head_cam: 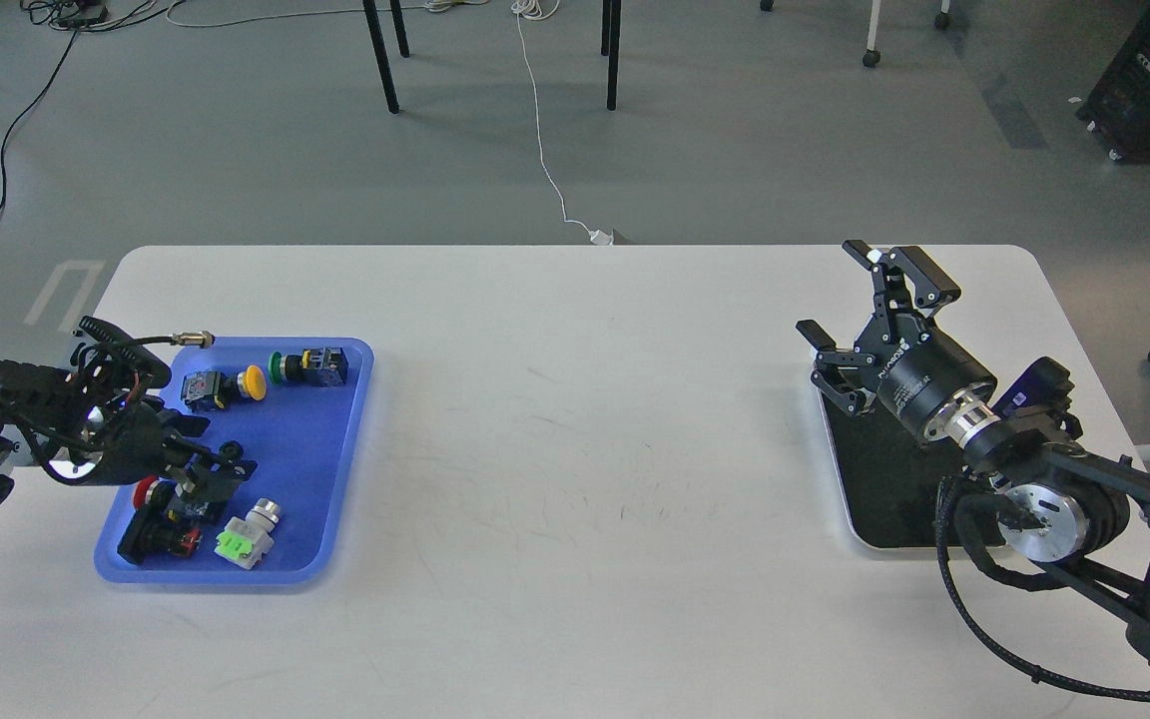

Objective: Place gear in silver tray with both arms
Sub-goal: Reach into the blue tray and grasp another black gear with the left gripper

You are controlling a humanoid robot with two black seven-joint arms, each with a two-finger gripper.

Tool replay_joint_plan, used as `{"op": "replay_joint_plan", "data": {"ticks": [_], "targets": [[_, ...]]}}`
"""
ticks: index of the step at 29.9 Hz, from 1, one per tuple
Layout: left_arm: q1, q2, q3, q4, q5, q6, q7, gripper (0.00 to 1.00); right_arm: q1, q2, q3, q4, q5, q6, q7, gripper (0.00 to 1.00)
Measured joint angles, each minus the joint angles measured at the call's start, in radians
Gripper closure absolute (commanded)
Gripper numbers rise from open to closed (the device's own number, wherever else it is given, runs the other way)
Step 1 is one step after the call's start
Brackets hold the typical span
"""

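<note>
The gear (pixel 232 451) is a small black ring in the blue tray (pixel 335 469) at the left. My left gripper (pixel 221 467) comes in low from the left. Its dark tips are right at the gear, and I cannot tell whether they hold it. The silver tray (pixel 841 491), with a dark bottom, lies at the right and is partly hidden under my right arm. My right gripper (pixel 832 290) is open and empty. It hovers over the silver tray's far end.
The blue tray also holds a yellow push button (pixel 253 380), a green button (pixel 281 366), a red button (pixel 144 489) and a white and green switch (pixel 241 539). The white table (pixel 575 419) stretches between the two trays.
</note>
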Motion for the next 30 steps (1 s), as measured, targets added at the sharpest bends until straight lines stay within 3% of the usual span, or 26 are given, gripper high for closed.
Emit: {"op": "replay_joint_plan", "data": {"ticks": [7, 10, 11, 17, 30], "targets": [[-0.004, -0.02, 0.006, 0.018, 0.0, 0.003, 0.0, 0.33, -0.004, 0.0, 0.0, 0.001, 0.0, 0.0, 0.0, 0.03], [-0.006, -0.028, 0.006, 0.036, 0.0, 0.003, 0.0, 0.49, -0.004, 0.0, 0.0, 0.001, 0.0, 0.0, 0.0, 0.03], [-0.007, -0.031, 0.005, 0.04, 0.0, 0.003, 0.0, 0.49, -0.004, 0.0, 0.0, 0.001, 0.0, 0.0, 0.0, 0.03], [-0.01, -0.035, 0.016, 0.047, -0.001, 0.004, 0.0, 0.83, -0.004, -0.002, 0.0, 0.001, 0.0, 0.0, 0.0, 0.03], [-0.012, -0.034, 0.021, 0.035, 0.0, 0.016, 0.001, 0.88, -0.006, -0.01, 0.005, 0.006, -0.001, 0.0, 0.0, 0.02]]}}
